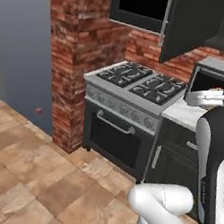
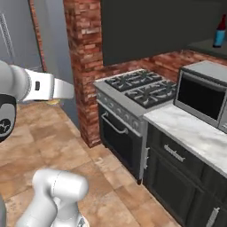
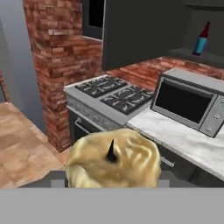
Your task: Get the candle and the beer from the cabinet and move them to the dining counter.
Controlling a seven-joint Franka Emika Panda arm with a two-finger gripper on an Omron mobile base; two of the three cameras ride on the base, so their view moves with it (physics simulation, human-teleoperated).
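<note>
Hand view has the candle (image 3: 113, 164) pinched in the pincer (image 3: 112, 183), beer (image 3: 201, 39) far off.

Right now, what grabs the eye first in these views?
In the hand view, the tan-yellow candle with its dark wick looms at the bottom, right at the gripper. Beyond it, the beer stands alone on the shelf of the open cabinet, above the microwave. Left of that microwave, the gas stove sits against a red brick pillar.

- Candle (image 3: 113, 162): waxy tan-yellow, softly glossy.
- Beer (image 3: 201, 39): dark glass, blue label.
- Bench (image 3: 183, 138): veined marble, smooth.
- Wall (image 1: 77, 53): rough red brick.
- Stove (image 1: 129, 93): brushed metal.
- Cabinet (image 1: 189, 24): matt black.
</note>
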